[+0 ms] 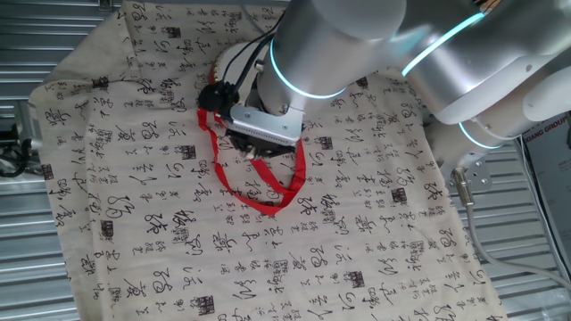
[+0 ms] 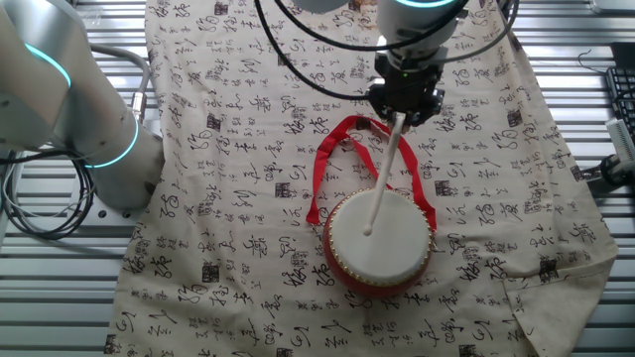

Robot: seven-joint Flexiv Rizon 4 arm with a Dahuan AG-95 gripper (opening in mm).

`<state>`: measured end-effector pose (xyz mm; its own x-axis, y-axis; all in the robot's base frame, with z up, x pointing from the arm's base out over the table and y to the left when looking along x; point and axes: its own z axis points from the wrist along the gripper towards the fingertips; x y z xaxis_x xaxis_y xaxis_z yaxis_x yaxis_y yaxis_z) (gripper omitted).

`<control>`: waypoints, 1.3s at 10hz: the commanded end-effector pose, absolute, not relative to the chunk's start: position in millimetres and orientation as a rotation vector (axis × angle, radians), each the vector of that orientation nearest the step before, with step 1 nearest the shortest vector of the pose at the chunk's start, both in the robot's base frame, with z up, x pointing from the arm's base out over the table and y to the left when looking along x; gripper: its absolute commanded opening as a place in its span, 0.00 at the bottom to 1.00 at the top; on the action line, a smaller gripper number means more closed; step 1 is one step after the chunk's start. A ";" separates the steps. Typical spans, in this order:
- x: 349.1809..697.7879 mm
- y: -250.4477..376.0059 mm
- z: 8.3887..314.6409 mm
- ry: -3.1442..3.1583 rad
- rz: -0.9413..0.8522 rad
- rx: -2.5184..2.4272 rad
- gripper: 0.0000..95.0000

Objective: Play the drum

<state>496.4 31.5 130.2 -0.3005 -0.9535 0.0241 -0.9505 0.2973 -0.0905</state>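
Observation:
The drum [image 2: 379, 248] stands on the cloth in the other fixed view, cream head up and red wall showing at its near side. Its red ribbon strap [image 2: 325, 164] loops away toward the gripper. My gripper [image 2: 405, 103] hangs beyond the drum, shut on a white drumstick [image 2: 387, 174] that slants down to the head. The stick's tip lies on or just above the head, left of centre. In one fixed view the arm hides most of the drum [image 1: 228, 64]. Only a slice of head and rim shows, and the ribbon strap [image 1: 297, 183] trails below the gripper [image 1: 259, 147].
A cream cloth with black calligraphy [image 2: 248, 198] covers the slatted metal table [image 2: 60, 297]. The arm's silver base [image 2: 99, 139] stands at the left with black cables [image 2: 40, 213] beside it. A keyboard edge [image 2: 622, 99] sits at the far right.

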 end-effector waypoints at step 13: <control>485.8 13.9 127.4 2.462 -0.123 -1.862 0.00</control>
<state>485.7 12.3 126.6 -0.2723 -0.9622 0.0057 -0.9578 0.2704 -0.0972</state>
